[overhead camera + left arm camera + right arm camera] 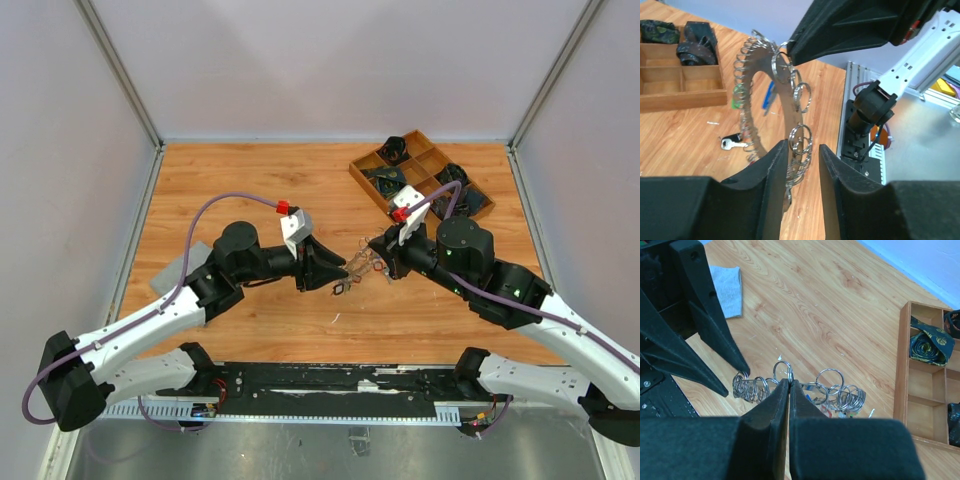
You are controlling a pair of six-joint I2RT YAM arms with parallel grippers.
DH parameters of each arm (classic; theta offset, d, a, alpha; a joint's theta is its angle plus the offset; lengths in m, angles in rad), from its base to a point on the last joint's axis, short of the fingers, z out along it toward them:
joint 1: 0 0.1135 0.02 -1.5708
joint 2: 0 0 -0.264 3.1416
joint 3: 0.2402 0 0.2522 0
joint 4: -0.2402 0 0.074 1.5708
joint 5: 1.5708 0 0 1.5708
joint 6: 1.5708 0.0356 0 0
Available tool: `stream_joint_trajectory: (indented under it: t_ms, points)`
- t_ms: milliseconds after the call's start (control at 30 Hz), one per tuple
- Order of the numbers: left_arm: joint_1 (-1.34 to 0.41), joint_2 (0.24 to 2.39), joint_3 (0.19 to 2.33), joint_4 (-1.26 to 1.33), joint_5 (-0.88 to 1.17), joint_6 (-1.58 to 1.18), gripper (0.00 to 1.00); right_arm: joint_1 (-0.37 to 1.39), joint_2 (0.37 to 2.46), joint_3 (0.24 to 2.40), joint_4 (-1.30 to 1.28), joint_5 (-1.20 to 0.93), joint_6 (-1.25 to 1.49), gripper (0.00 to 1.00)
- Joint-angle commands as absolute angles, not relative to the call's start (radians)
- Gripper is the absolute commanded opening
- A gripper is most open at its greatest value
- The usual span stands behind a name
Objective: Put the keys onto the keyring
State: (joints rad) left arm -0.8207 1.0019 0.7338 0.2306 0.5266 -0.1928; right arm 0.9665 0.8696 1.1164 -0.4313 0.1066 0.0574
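Note:
The keyring (362, 265), a large flat silver ring crowded with small split rings, hangs above the table between both grippers. In the left wrist view its band (788, 107) and some small rings run down between the fingers of my left gripper (804, 150), which is closing around its lower part with the fingers still slightly apart. My right gripper (789, 382) is pinched shut on one small split ring (782, 370) at the keyring's (840, 390) edge. A loose silver key with a black tag (732, 144) lies on the table under the ring; it also shows in the top view (338, 290).
A wooden compartment tray (420, 175) with dark rolled fabric stands at the back right, also in the left wrist view (680, 95) and the right wrist view (902, 390). A grey cloth (185, 270) lies at the left. The metal rail (330, 385) runs along the near edge.

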Motion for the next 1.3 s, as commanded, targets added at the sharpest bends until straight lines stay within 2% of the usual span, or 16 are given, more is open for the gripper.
stream_joint_trajectory:
  t_ms: [0, 200, 400, 700, 833, 1067, 1267]
  points:
    - [-0.827, 1.004, 0.709, 0.332, 0.608, -0.228, 0.34, 0.976, 0.853, 1.114, -0.374, 0.129, 0.080, 0.01]
    - [-0.827, 1.012, 0.712, 0.346, 0.610, -0.241, 0.20, 0.977, 0.850, 1.108, -0.375, 0.130, 0.084, 0.01]
    - [-0.827, 1.008, 0.723, 0.318, 0.583, -0.236, 0.01, 0.977, 0.844, 1.096, -0.380, 0.140, 0.083, 0.01]
    - [-0.827, 1.005, 0.723, 0.299, 0.582, -0.218, 0.01, 0.976, 0.835, 1.099, -0.375, 0.157, 0.079, 0.01]
    - [-0.827, 0.977, 0.730, 0.229, 0.531, -0.179, 0.09, 0.977, 0.842, 1.091, -0.386, 0.143, 0.077, 0.01]
    - [-0.827, 0.850, 0.797, -0.033, 0.132, -0.116, 0.17, 0.977, 0.918, 1.045, -0.354, 0.099, 0.085, 0.01]
    - [-0.827, 0.776, 0.854, -0.183, -0.109, -0.098, 0.17, 0.956, 1.156, 1.081, -0.181, 0.029, 0.088, 0.00]
